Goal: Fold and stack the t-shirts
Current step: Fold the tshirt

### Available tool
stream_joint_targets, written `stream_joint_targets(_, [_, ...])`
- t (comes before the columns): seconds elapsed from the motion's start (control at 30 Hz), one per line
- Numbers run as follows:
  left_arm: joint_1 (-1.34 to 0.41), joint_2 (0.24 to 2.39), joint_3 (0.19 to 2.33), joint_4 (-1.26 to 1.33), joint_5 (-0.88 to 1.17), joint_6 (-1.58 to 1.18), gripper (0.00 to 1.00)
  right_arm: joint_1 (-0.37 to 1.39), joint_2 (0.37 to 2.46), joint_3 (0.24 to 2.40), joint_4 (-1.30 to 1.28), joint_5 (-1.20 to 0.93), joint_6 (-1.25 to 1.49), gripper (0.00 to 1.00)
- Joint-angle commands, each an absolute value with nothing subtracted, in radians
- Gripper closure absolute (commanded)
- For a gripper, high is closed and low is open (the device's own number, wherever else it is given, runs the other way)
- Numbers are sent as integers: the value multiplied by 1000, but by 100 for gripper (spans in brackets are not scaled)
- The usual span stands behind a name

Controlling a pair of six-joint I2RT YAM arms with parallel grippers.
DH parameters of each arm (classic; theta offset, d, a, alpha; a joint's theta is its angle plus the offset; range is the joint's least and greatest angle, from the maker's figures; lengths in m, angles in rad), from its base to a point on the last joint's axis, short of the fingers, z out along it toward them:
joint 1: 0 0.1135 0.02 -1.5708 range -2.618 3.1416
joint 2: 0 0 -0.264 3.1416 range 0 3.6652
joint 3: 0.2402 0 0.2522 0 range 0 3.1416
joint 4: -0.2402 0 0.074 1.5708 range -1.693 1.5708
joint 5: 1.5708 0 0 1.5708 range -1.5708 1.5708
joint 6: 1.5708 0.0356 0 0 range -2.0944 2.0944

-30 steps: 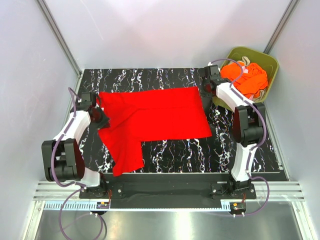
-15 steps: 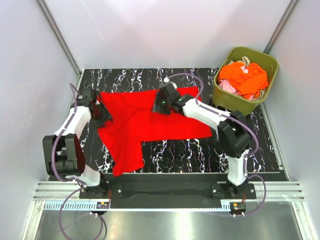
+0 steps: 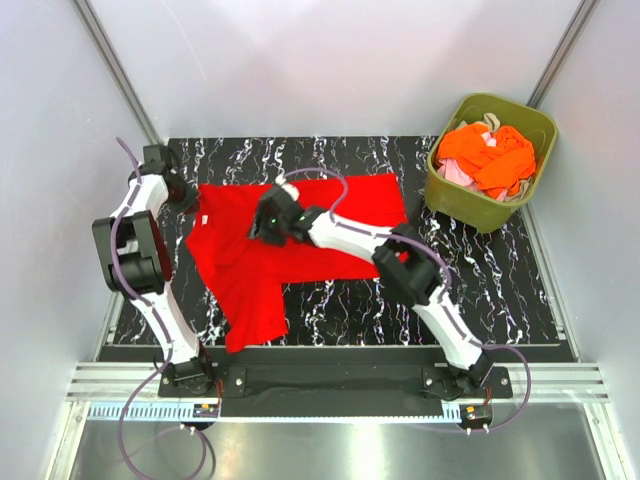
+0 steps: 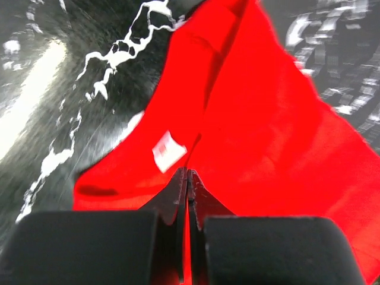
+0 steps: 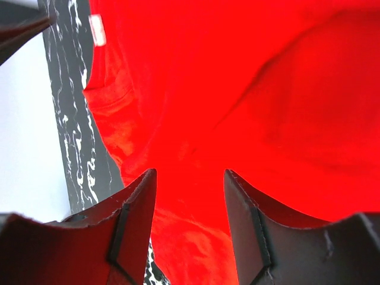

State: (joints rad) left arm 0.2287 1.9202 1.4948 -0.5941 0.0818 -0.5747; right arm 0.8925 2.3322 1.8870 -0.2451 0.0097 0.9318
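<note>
A bright red t-shirt [image 3: 300, 245] lies spread on the black marbled table [image 3: 480, 290], one part hanging toward the front at the left. My left gripper [image 3: 188, 200] is at the shirt's far left edge, shut and empty just above the cloth. In the left wrist view the shut gripper [image 4: 185, 173] has red cloth beneath it, just below the white neck label [image 4: 169, 148]. My right gripper [image 3: 262, 228] hovers open over the shirt's left middle. In the right wrist view it [image 5: 189, 178] is empty, with the red t-shirt [image 5: 249, 89] below it.
An olive-green bin [image 3: 452, 197] stands at the far right corner, holding orange shirts [image 3: 490, 155], a pale pink one [image 3: 455, 172] and a beige one [image 3: 487, 122]. Grey walls close in the table on three sides. The right arm stretches across the shirt.
My right arm has swung from beside the bin leftward across the shirt to its left middle. My left gripper has moved toward the far left corner, still at the shirt's edge.
</note>
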Motion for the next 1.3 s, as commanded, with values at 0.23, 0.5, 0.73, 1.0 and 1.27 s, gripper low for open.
stream_joint_targets(0.23, [296,2134,1698,-552,164,-586,100,936,2483,2103,-222,2,959,43])
stream_joint_targets(0.5, [298,2227,1746,-523,195,-591,100,965,2559,2215,-317,24,1019,43])
stream_joint_targets(0.73, [299,2238,1752,-506,172,-574,100,973,2643,2318,-362,34,986,44])
stream_joint_targets(1.0, [299,2161,1792,-578,23,-560,100,971,2594,2309,-376,100,895,100])
stream_joint_targets(1.27, [269,2147,1844,-542,167,-568,100,971,2568,2362,-376,89,845,100])
